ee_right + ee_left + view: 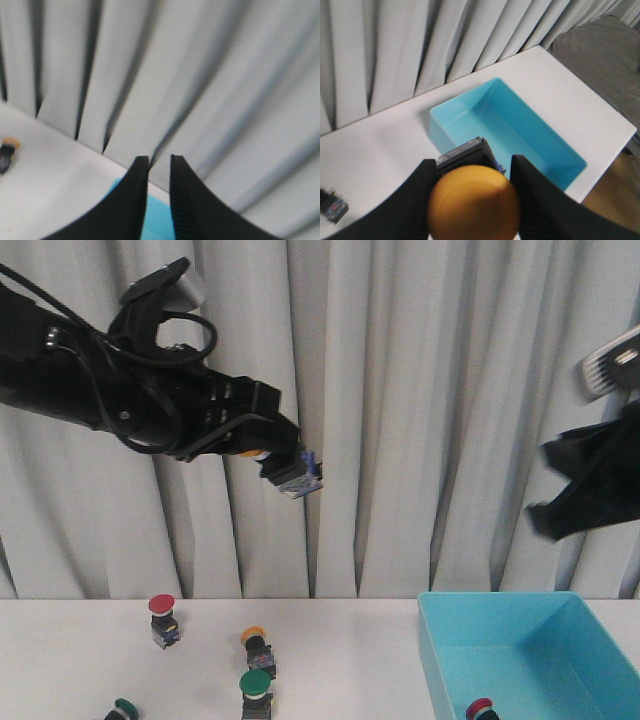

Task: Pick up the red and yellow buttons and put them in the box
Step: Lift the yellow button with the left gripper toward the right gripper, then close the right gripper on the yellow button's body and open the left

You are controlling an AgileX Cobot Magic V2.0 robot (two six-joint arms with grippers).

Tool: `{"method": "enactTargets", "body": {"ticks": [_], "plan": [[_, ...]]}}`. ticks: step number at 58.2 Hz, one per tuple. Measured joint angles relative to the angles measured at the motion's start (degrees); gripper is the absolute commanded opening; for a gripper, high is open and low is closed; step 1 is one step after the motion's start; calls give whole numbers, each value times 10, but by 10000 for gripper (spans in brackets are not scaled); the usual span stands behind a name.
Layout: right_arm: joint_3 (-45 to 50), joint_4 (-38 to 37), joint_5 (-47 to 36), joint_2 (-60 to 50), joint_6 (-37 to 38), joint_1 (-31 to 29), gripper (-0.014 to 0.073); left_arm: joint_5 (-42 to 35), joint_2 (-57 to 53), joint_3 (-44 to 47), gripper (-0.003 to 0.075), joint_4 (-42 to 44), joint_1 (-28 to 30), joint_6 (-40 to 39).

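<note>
Curtain behind; left claw (pixel 285 465) grips yellow button (pixel 474 202) aloft.

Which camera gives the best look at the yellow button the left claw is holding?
The left wrist view: the yellow button fills the foreground between the left claw fingers. The front view shows only a sliver of cap and its body. The right wrist view misses it.

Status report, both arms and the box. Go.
Left gripper shut on yellow button, high above table. Right gripper nearly closed, empty, raised. Box holds one red-capped button. Path looks clear.
</note>
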Motion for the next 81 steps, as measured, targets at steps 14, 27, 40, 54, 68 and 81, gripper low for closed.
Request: {"method": "enactTargets", "body": {"ticks": [14,27,40,54,68,81], "plan": [[0,1,-16,34,-123,97,689,-30,0,0,4,-13,-31,0],[0,-1,-22,50,-149,139,699,-31,0,0,4,-34,-31,0],[0,-13,-48,51,-190,185,668,-31,1,0,4,-62,-31,-24],[0,-16,-84,51,-202,190,648,-28,1,0,4,-99,-31,-30],[0,-16,-118,51,-203,190,619,-25,1,0,4,-132,-31,-37],[0,-16,-126,51,-203,190,548,-14,1,0,4,-133,-31,-72]]}}
